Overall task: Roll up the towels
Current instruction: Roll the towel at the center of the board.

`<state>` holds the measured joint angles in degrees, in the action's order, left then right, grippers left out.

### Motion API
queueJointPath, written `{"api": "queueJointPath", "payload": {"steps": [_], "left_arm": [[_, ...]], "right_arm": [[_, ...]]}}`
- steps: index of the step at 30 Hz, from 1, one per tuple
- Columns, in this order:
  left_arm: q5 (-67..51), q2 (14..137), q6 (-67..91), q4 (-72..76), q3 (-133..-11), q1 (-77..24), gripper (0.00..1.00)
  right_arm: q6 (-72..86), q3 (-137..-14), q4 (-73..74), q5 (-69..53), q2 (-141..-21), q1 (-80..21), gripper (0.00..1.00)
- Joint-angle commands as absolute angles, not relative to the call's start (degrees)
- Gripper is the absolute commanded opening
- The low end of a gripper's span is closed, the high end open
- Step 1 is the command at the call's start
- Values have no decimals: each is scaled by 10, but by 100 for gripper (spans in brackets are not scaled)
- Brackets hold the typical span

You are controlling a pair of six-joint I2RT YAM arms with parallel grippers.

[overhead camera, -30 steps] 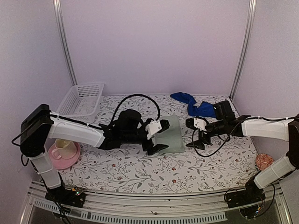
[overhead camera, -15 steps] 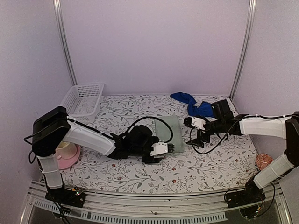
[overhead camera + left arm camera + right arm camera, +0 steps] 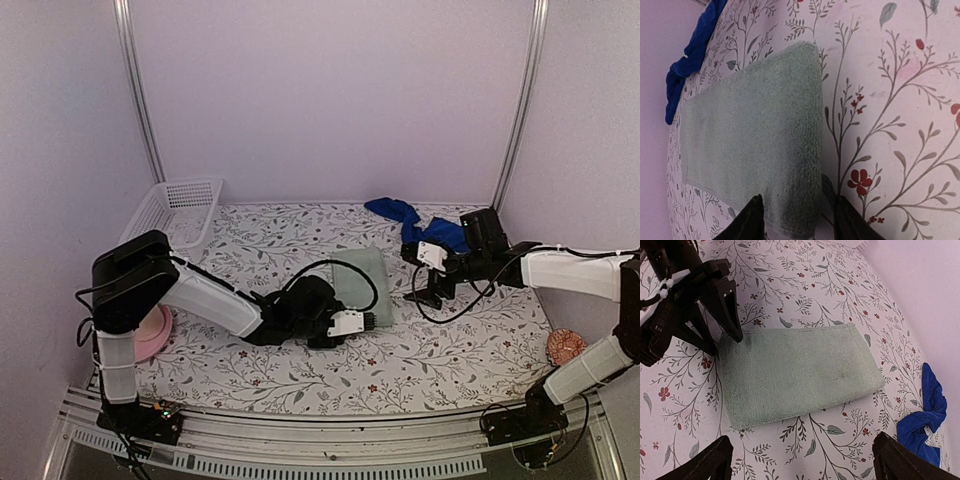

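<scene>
A sage-green towel (image 3: 366,279) lies flat and folded on the floral cloth, mid-table. My left gripper (image 3: 372,322) sits low at its near end. In the left wrist view the green towel (image 3: 755,140) runs away from me, and the left gripper (image 3: 797,226) straddles its thick folded edge, jaws half apart with small gaps either side. From the right wrist, the towel (image 3: 795,372) lies ahead of my right gripper (image 3: 805,465), which hovers wide open and empty. The left gripper (image 3: 725,342) shows at the towel's left end. A blue towel (image 3: 415,225) lies crumpled at the back right.
A white basket (image 3: 175,210) stands at the back left. A pink saucer (image 3: 152,335) shows partly behind the left arm. A small round orange thing (image 3: 565,345) lies near the right edge. A black cable (image 3: 440,312) loops under the right wrist.
My left arm has swung nearer and lower, bringing its gripper from on top of the green towel to its near end, jaws narrowing. The right gripper has drawn back to the right.
</scene>
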<state>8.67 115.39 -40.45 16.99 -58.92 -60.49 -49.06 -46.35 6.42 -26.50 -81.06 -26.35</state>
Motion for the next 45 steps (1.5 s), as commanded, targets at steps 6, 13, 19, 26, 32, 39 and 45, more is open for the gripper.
{"api": "queueJointPath", "payload": {"steps": [6, 13, 19, 26, 32, 39, 45], "left_arm": [[94, 1188, -415, 170, -595, -607, 12], [24, 1169, -380, 149, -599, -592, 0], [-82, 1136, -336, 99, -607, -564, 0], [-181, 1133, -282, 47, -619, -533, 0], [-256, 1103, -229, 44, -628, -507, 0], [-288, 1106, -212, 15, -654, -499, 0], [-297, 1115, -214, -2, -662, -498, 0]], "right_arm": [[-580, -380, 8, -344, -752, -256, 99], [-672, -313, -56, -416, -743, -268, 99], [-661, -318, -87, -378, -788, -303, 99], [-681, -314, -90, -328, -809, -340, 98], [-653, -342, -91, -275, -857, -372, 89], [-608, -374, -102, -208, -911, -403, 77], [-574, -391, -104, -169, -938, -413, 60]]}}
